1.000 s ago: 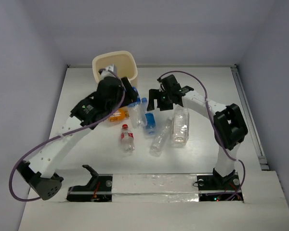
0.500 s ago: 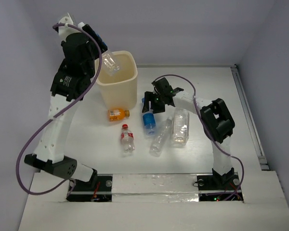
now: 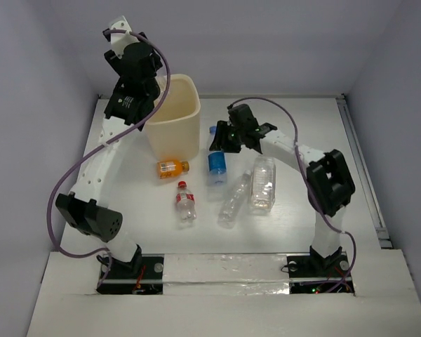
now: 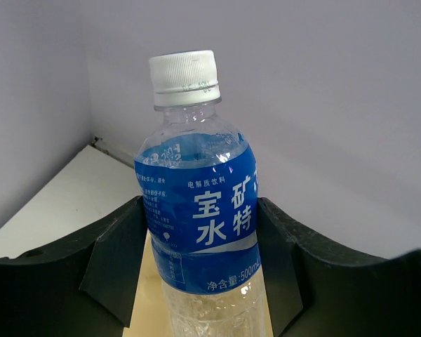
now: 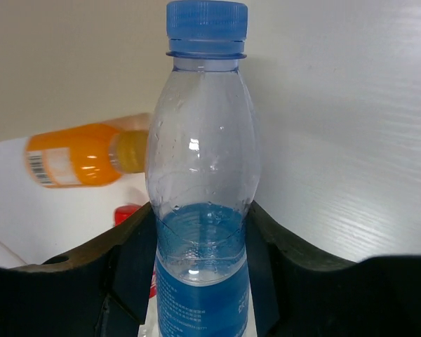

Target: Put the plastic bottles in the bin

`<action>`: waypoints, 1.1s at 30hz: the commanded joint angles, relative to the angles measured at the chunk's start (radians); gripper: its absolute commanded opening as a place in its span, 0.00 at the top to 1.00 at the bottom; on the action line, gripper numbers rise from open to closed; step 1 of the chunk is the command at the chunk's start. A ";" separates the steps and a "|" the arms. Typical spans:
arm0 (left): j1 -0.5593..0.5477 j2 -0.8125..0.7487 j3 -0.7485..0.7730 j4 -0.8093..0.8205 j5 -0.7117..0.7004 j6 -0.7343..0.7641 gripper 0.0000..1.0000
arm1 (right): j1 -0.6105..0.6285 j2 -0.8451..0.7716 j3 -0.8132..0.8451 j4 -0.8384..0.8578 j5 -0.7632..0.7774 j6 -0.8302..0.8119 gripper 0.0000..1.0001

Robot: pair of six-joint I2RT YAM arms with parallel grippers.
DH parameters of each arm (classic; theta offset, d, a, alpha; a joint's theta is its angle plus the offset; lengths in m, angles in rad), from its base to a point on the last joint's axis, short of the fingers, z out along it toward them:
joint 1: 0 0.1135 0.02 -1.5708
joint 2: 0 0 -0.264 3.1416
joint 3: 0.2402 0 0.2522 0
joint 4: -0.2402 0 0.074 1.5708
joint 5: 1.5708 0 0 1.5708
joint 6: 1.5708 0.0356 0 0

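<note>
Clear plastic lies closest to my bases. A red-capped bottle point(image 3: 186, 202) is on its side on the white table point(image 3: 210, 239). To its right a slim clear bottle point(image 3: 233, 200) lies slanted, right beside a larger clear bottle point(image 3: 262, 184). A little farther, left of the middle, the short orange bottle point(image 3: 172, 167) lies on its side just in front of the bin point(image 3: 177, 130).

Between the orange bottle and the larger one is the blue-capped bottle point(image 3: 216, 163), and my right gripper point(image 5: 200, 281) has it. My two black fingers point(image 5: 126, 267) have come together until they meet the bottle, and they press on both sides of its body. Its cap points away from my wrist. I cannot tell if it rests on the table or is lifted a little.

Farther back the cream bin stands upright at the rear left of the table, its mouth open. My left arm is raised high beside it. My left gripper point(image 4: 200, 270) holds the white-capped bottle point(image 4: 196, 210) by its blue label. The fingers are partly apart and tight against both sides, and the cap points up along the grey wall. Under this bottle my wrist view shows a piece of cream bin, so the bottle hangs over the bin and is not yet inside.
</note>
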 commanded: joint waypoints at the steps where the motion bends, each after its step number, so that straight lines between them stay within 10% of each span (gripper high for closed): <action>1: 0.006 -0.002 -0.056 0.184 -0.052 0.065 0.73 | 0.004 -0.197 0.001 0.041 0.107 -0.006 0.54; 9: -0.014 -0.013 -0.241 0.290 -0.032 0.065 0.62 | 0.004 -0.432 0.082 -0.002 0.243 -0.040 0.56; 12: -0.014 -0.027 -0.275 0.282 -0.006 0.045 0.33 | 0.004 -0.412 0.216 -0.005 0.245 -0.023 0.58; 20: -0.014 -0.147 -0.257 0.192 0.063 -0.015 0.19 | 0.004 -0.194 0.595 0.017 0.246 0.029 0.58; 33: -0.114 -0.592 -0.686 -0.025 0.445 -0.305 0.72 | 0.081 0.191 1.005 0.130 0.311 -0.094 0.53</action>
